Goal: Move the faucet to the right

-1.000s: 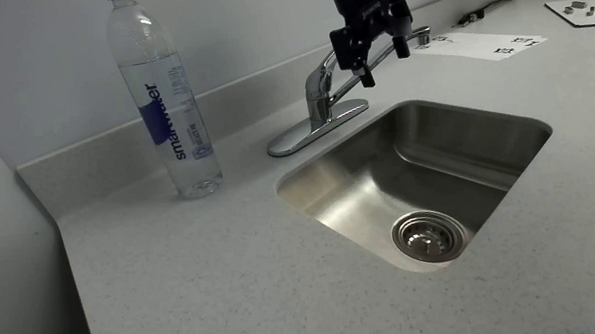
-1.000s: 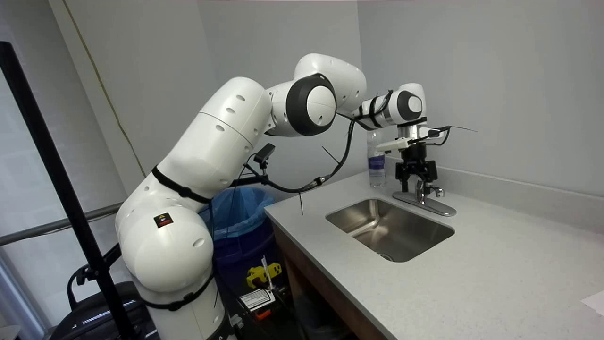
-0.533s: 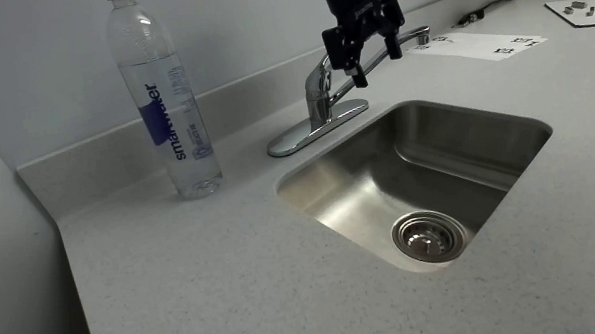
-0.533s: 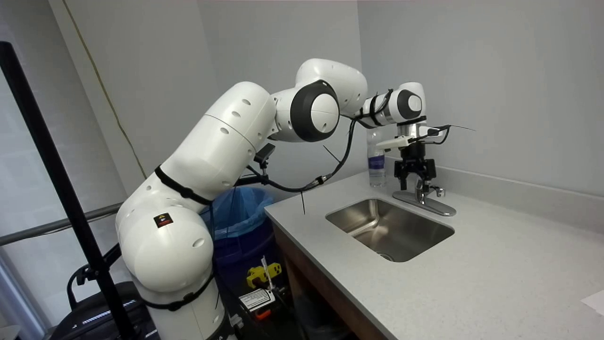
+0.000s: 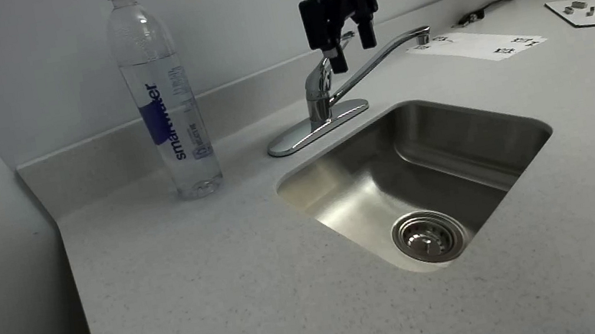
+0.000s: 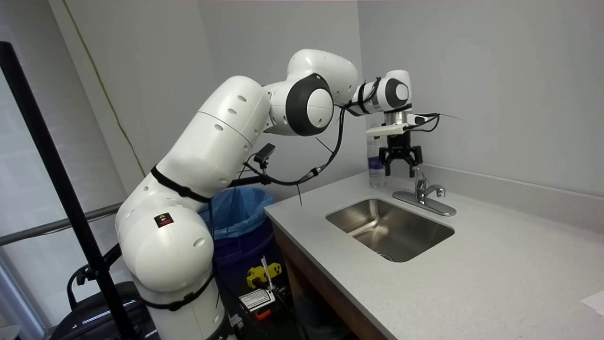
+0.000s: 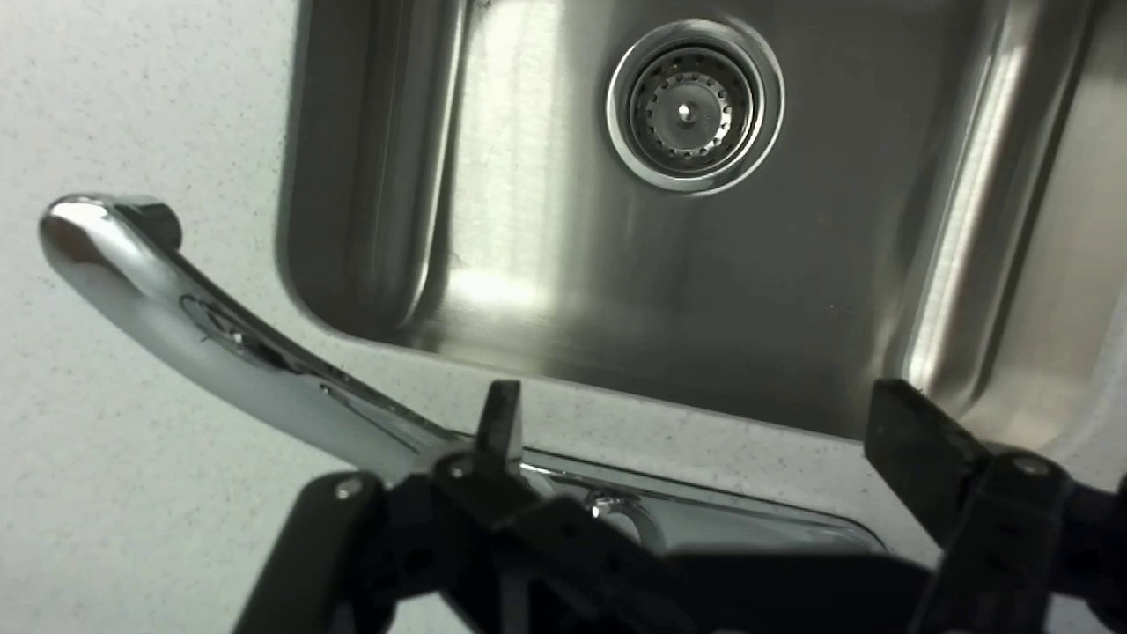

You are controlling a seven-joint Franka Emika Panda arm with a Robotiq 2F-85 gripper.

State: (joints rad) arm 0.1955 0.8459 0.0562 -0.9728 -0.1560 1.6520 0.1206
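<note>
The chrome faucet stands on its oval base plate behind the sink. Its body [image 5: 317, 98] shows in an exterior view with the spout stretching to the right, and the faucet also shows in an exterior view [image 6: 421, 191]. In the wrist view its spout [image 7: 207, 343] reaches to the upper left, beside the sink; the body and handle are mostly hidden by the fingers. My gripper [image 5: 354, 56] is open and empty above the faucet, near the lever handle; it also shows in an exterior view [image 6: 400, 174]. In the wrist view its fingertips [image 7: 696, 409] are wide apart. Contact with the handle cannot be told.
A tall clear bottle with a blue label [image 5: 171, 121] stands left of the faucet, also in an exterior view [image 6: 376, 165] behind the gripper. The steel sink [image 5: 447, 131] opens in front. A wall and low backsplash [image 5: 262, 95] run behind. Papers [image 5: 481, 45] lie beyond the spout.
My gripper has risen and moved to the left in both exterior views, uncovering more of the faucet's handle and spout. It stays open. The faucet has not visibly moved.
</note>
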